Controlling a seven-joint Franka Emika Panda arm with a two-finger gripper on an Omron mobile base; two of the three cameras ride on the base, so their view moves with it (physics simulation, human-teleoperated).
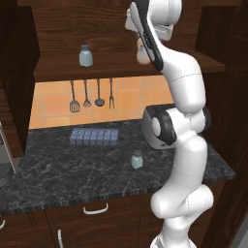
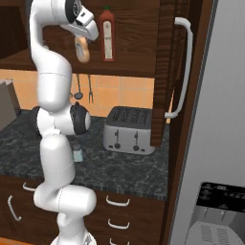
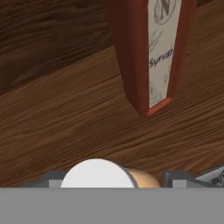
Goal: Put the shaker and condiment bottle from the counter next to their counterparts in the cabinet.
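While the arm reaches up into the cabinet (image 1: 58,68), the gripper (image 2: 82,48) stands closed around the condiment bottle (image 2: 83,49), jaws spread wide by its body, over the shelf plank. Just beside it stands the tall red syrup bottle (image 2: 107,33), upright, directly ahead in the hand view. A shaker (image 1: 85,55) stands further along the same shelf, well apart. Its twin, the second shaker (image 1: 137,159), sits on the counter (image 1: 58,169) near the toaster (image 2: 128,130), with a blue tray (image 1: 93,136) behind it.
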